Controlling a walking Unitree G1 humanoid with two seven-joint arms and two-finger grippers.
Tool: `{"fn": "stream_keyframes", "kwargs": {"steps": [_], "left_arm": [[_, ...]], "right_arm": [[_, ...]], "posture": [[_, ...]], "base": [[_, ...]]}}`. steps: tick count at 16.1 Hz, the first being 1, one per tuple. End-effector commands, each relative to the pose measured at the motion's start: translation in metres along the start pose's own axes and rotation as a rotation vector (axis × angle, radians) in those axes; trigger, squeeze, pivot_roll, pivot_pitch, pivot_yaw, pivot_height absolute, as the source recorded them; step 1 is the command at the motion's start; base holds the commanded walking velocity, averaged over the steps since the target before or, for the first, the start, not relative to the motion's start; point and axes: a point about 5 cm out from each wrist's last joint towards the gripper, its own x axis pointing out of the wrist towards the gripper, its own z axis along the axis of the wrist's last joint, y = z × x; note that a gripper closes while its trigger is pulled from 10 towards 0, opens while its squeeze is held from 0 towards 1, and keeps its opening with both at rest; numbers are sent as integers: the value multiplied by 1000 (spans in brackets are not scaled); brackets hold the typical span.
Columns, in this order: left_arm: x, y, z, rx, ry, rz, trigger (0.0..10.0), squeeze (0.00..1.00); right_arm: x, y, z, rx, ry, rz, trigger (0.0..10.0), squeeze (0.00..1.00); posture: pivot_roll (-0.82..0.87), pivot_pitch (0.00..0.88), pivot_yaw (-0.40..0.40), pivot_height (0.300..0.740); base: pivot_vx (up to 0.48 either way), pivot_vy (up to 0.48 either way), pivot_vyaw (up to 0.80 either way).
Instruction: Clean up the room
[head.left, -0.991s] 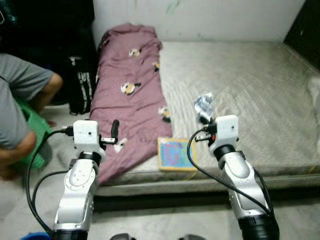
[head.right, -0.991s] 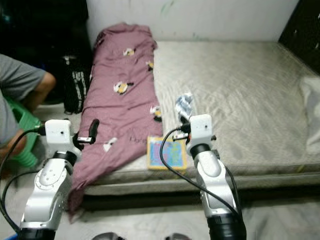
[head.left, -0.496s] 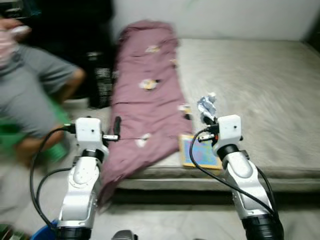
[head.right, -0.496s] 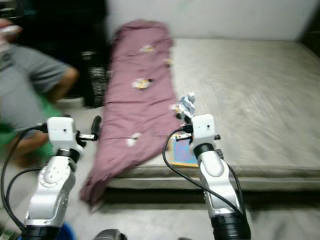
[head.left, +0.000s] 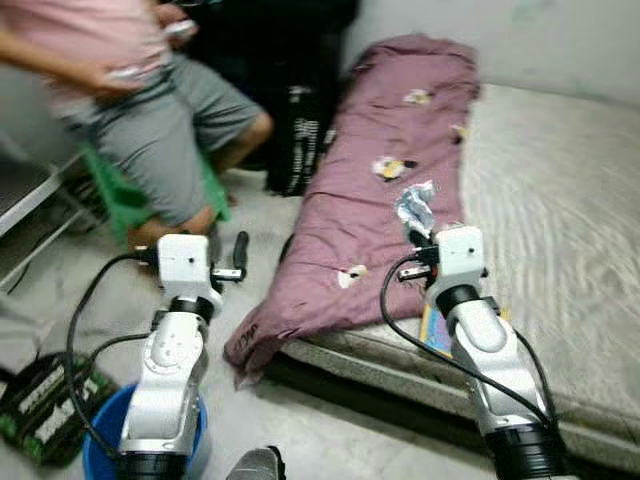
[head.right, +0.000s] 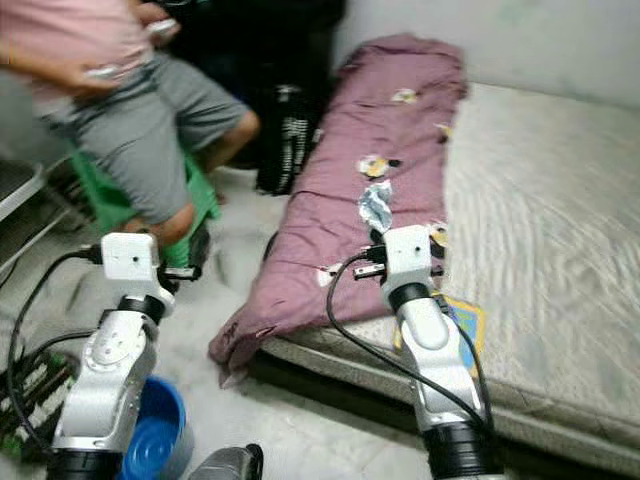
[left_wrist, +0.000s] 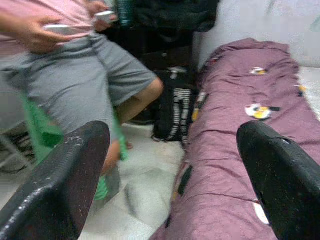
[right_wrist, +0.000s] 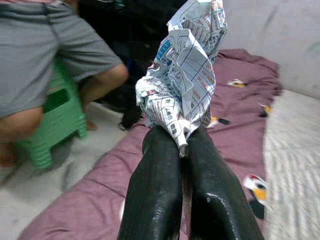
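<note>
My right gripper (right_wrist: 181, 136) is shut on a crumpled printed paper (right_wrist: 186, 65), held up over the edge of the maroon blanket (head.left: 385, 195). In the left eye view the paper (head.left: 413, 210) sticks up just beyond the right wrist. My left gripper (left_wrist: 172, 150) is open with nothing between its fingers, out over the floor beside the bed (head.left: 226, 250). A blue bucket (head.right: 160, 432) stands on the floor below my left arm.
A person (head.left: 150, 110) sits on a green stool (head.left: 125, 200) at the left, close to my left arm. A black bag (head.left: 300, 140) leans by the bed. The mattress (head.left: 570, 200) carries a yellow book (head.right: 467, 318). A black box (head.left: 40, 395) lies at the lower left.
The camera has swung left, so the bed has slid to the right and the person and the blue bucket have come into view. Both grippers hold as before.
</note>
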Motion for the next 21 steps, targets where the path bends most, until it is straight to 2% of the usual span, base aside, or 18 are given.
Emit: {"fn": "stream_keyframes", "kwargs": {"steps": [1, 4, 7, 13, 17, 21], "left_arm": [[0, -1, 1, 1, -9, -1, 10000, 0], [-1, 2, 1, 10, -7, 2, 10000, 0], [-9, 9, -5, 24, 14, 16, 10000, 0], [-9, 7, -5, 23, 9, 28, 10000, 0], [-16, 14, -6, 23, 12, 73, 10000, 0], [-14, 11, -6, 20, 16, 62, 10000, 0]], "right_arm": [[-1, -2, -2, -8, 6, -2, 10000, 0], [-1, 0, -2, -14, 3, 6, 10000, 0], [-1, 0, -2, -15, 4, 7, 10000, 0], [1, 3, -5, -10, 9, 24, 10000, 0], [10, 10, -1, -9, -1, 63, 10000, 0], [8, 9, -2, -17, -2, 62, 10000, 0]], "posture": [[-2, 0, 1, 740], [-5, 0, 1, 740], [1, 0, -2, 740], [36, 0, -26, 740], [58, 0, -50, 740], [40, 0, -39, 740]], "base": [[0, 0, 800], [0, 0, 800], [0, 0, 800], [0, 0, 697], [0, 0, 225], [0, 0, 800]]}}
